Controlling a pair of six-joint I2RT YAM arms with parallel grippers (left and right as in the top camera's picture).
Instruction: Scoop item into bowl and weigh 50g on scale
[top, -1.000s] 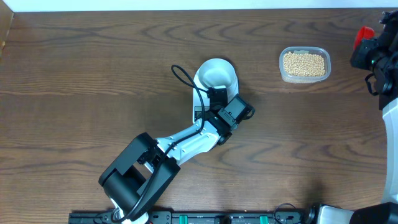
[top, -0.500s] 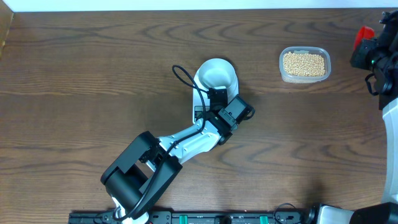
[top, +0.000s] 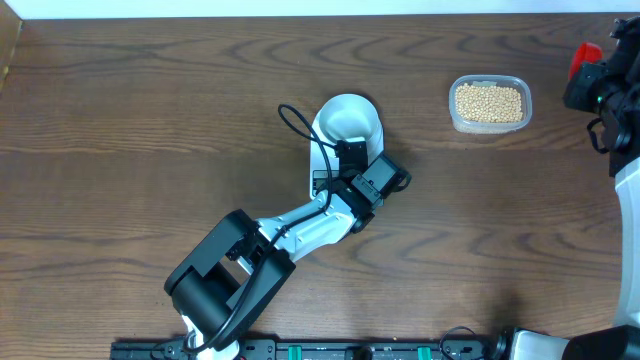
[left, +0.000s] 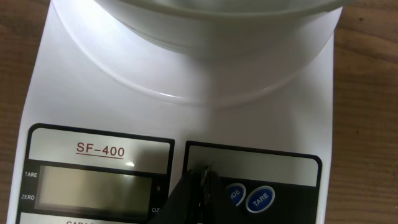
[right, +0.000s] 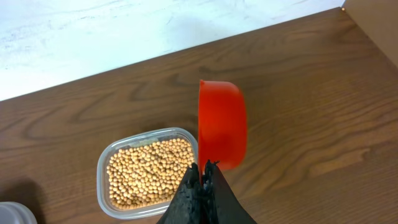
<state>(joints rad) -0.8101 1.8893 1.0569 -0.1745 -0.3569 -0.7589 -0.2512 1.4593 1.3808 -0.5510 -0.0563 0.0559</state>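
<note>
The left tool (left: 202, 172), clenched on nothing, hovers at the front edge of the scale (left: 93, 93), just beside its round buttons (left: 260, 200) (the display looks blank). The bowl (top: 347, 117) sits on the scale, no beans visible inside. The right tool (right: 203, 167) grips a red scoop (right: 222, 124) to the right of the clear tub (right: 101, 169) holding the beans (right: 146, 174). Scooping and weighing remain undone.

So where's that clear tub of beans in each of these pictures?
Overhead: the tub sits upper right, left of the red scoop.
Left wrist: not in it.
Right wrist: the tub is lower left, also just left of the red scoop.
Shared landmark: that red scoop.
</note>
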